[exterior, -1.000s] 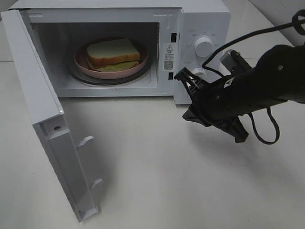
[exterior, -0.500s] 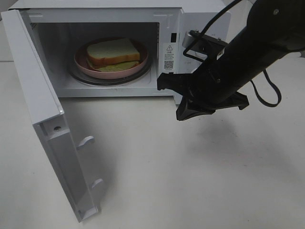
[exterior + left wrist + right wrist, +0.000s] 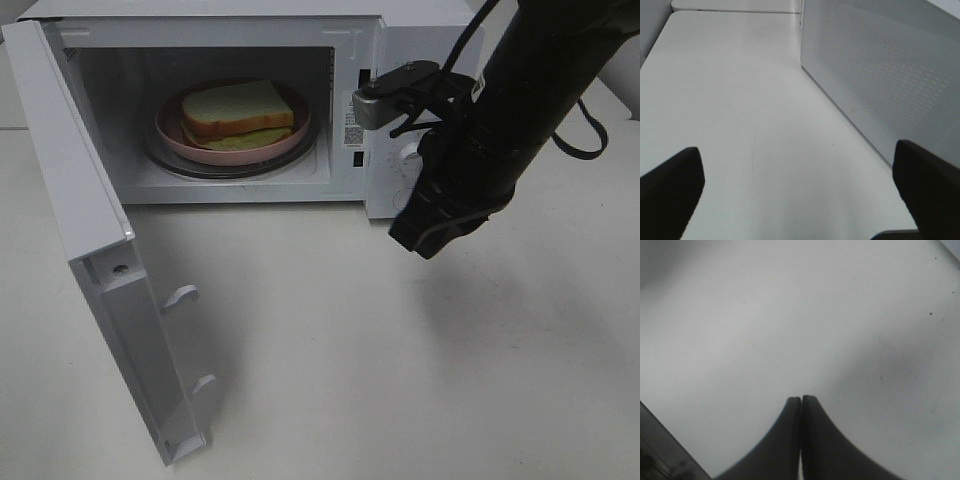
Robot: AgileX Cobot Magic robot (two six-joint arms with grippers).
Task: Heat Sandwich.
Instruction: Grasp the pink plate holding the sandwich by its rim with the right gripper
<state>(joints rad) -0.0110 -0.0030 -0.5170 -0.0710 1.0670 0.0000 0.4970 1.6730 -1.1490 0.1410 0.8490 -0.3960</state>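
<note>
The sandwich (image 3: pixel 238 112), two white bread slices with a green-yellow filling, lies on a round pink plate (image 3: pixel 170 130) inside the open microwave (image 3: pixel 345 60). My right gripper (image 3: pixel 428 236) hangs in front of the microwave's control panel, pointing down at the table. In the right wrist view its two fingers (image 3: pixel 801 398) are pressed together with nothing between them. My left gripper (image 3: pixel 795 147) is wide open and empty beside the microwave's perforated side wall (image 3: pixel 880 75). It does not show in the high view.
The microwave door (image 3: pixel 90 230) stands swung open to the front left, with two latch hooks (image 3: pixel 182 294) on its inner edge. My right arm hides most of the control panel; one knob (image 3: pixel 408 152) shows in part. A white table (image 3: pixel 350 370) lies in front.
My right arm has swung up and to the left, in front of the control panel. Its jaws, spread before, are now shut and point downward. The sandwich and the door have not moved.
</note>
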